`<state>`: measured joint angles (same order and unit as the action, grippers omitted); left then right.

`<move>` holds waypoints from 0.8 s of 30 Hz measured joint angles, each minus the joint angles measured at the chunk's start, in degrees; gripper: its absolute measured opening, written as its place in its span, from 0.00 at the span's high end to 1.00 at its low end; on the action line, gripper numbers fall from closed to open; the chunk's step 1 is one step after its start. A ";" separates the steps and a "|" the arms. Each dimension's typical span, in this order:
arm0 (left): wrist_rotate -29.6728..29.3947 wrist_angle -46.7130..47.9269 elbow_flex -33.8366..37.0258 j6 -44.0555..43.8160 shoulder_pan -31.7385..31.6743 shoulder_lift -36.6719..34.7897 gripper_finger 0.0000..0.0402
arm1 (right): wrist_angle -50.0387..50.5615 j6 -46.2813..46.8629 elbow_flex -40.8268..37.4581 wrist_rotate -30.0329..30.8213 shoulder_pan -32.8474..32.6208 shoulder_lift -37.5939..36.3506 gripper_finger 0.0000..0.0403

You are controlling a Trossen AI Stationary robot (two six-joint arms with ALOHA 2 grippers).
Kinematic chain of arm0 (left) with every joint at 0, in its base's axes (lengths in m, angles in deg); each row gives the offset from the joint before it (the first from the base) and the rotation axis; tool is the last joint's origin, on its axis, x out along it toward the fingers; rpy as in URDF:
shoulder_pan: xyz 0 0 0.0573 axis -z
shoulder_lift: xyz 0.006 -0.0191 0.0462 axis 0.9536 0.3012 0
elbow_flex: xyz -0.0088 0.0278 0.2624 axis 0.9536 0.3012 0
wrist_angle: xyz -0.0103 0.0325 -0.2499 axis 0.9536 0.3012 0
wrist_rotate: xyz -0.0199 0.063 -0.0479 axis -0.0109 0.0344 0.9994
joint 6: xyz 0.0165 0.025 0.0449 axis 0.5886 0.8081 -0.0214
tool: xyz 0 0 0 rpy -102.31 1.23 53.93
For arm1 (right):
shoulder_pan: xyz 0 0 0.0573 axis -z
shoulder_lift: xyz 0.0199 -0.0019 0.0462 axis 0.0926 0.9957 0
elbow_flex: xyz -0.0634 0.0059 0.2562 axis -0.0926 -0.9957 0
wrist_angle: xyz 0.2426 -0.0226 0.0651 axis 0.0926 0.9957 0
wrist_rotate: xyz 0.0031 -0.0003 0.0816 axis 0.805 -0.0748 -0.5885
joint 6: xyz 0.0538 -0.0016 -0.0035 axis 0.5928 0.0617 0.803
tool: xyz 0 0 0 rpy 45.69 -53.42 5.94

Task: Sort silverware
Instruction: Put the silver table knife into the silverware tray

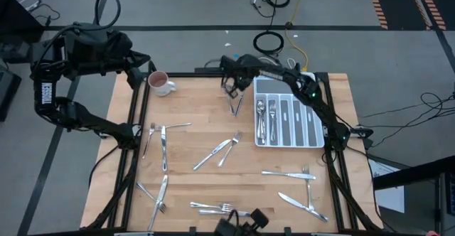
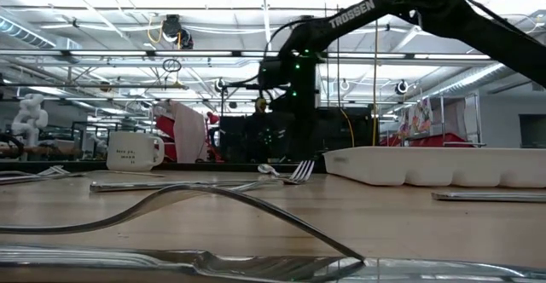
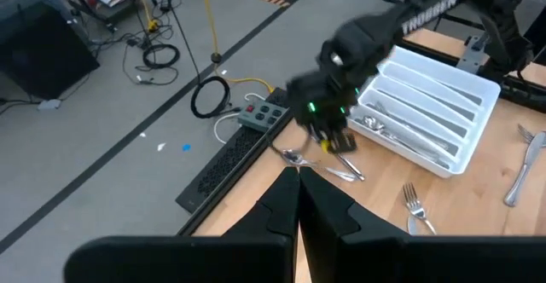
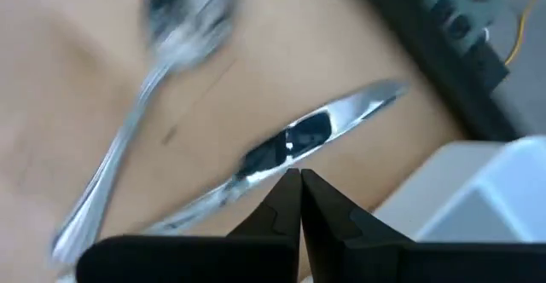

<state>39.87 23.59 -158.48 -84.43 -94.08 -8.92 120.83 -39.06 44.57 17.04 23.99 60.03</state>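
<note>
The left gripper (image 1: 140, 64) is waiting off the tabletop's (image 1: 206, 115) far-left corner, its fingers (image 3: 294, 202) pressed together on nothing, just beside the mug (image 1: 161, 84). The silverware (image 1: 217, 153) is lying scattered across the tabletop, some already in the tray (image 1: 288, 113). The right gripper (image 1: 232, 92) is hovering beside the tray over a spoon (image 4: 136, 112) and what is probably a knife (image 4: 290, 147), fingers (image 4: 299, 199) closed, holding nothing
</note>
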 joint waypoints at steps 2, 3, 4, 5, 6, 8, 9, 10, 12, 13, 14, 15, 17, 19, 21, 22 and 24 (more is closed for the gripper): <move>-0.01 -0.01 0.00 0.02 0.00 -0.24 0.97 | -0.29 -0.14 -0.02 -0.89 -1.40 0.20 1.00; 0.00 0.01 0.00 0.00 0.00 -0.42 0.97 | -0.59 -0.19 -0.02 -1.56 -1.92 0.30 1.00; 0.00 0.00 0.00 -0.04 0.00 -0.59 0.97 | -1.02 -0.26 -0.01 -2.67 -2.30 0.36 1.00; 0.00 0.01 0.00 -0.04 0.00 -0.76 0.97 | -1.12 -0.29 0.02 -3.71 -2.62 0.36 1.00; 0.02 -0.01 0.00 -0.05 0.00 -0.93 0.97 | -1.00 -0.20 -0.17 -3.98 -2.97 0.40 1.00; 0.02 -0.01 0.00 -0.15 0.00 -1.30 0.97 | -1.34 0.27 -1.58 -4.24 -3.59 0.40 1.00; 0.02 0.02 0.00 -0.13 0.00 -1.50 0.97 | -1.63 0.51 -2.31 -4.27 -3.86 0.44 1.00; 0.06 -0.01 0.00 -0.13 0.00 -1.73 0.97 | -1.64 0.57 -3.10 -4.28 -4.11 0.48 1.00; 0.07 0.01 0.00 -0.32 0.00 -2.24 0.97 | -1.46 0.54 -4.72 -4.28 -4.62 0.53 1.00; 0.07 0.00 0.00 -0.41 0.00 -2.46 0.97 | -1.95 0.52 -5.74 -4.28 -4.91 0.53 1.00; 0.07 0.01 0.00 -0.42 0.00 -2.65 0.97 | -2.46 0.54 -6.73 -4.27 -5.19 0.53 1.00; 0.07 -0.01 0.00 -0.43 0.00 -2.80 0.97 | -2.64 0.59 -7.45 -3.99 -5.46 0.52 1.00; 0.09 0.00 0.00 -0.44 0.00 -2.97 0.97 | -3.07 0.46 -8.32 -4.22 -5.93 0.31 1.00; 0.09 -0.01 0.00 -0.42 0.00 -3.03 0.97 | -3.76 -0.44 -8.52 -3.90 -6.40 0.29 1.00; 0.09 -0.01 0.00 -0.29 0.00 -3.03 0.97 | -4.97 -1.44 -8.59 -4.09 -6.79 0.29 1.00; 0.09 0.02 0.00 -0.10 0.00 -3.03 0.97 | -5.71 -1.97 -8.59 -4.20 -7.06 0.29 1.00; 0.10 0.02 0.00 -0.09 0.00 -3.02 0.97 | -6.21 -3.22 -8.57 -4.89 -7.79 0.29 1.00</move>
<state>39.97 23.61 -158.48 -84.53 -94.08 -11.94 114.61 -42.28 36.00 12.14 16.20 60.32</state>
